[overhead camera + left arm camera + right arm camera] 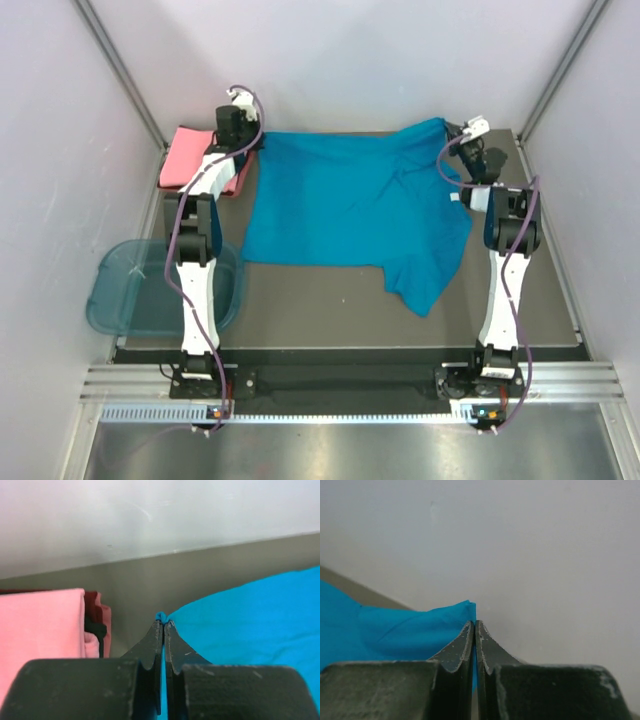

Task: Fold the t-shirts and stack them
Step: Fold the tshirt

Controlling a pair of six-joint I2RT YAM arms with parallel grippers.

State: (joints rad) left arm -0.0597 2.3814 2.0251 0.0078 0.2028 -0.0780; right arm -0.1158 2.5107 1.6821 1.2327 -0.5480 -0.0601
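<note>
The left gripper [163, 623] and right gripper [474, 622] each clamp a far corner of the teal-blue t-shirt [340, 210]. The salmon-pink t-shirt [183, 157] lies far left.

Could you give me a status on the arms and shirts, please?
Left gripper shut on teal shirt, far-left corner. Right gripper shut on its far-right corner. Pink shirt folded, far left. Blue tub aside.
</note>
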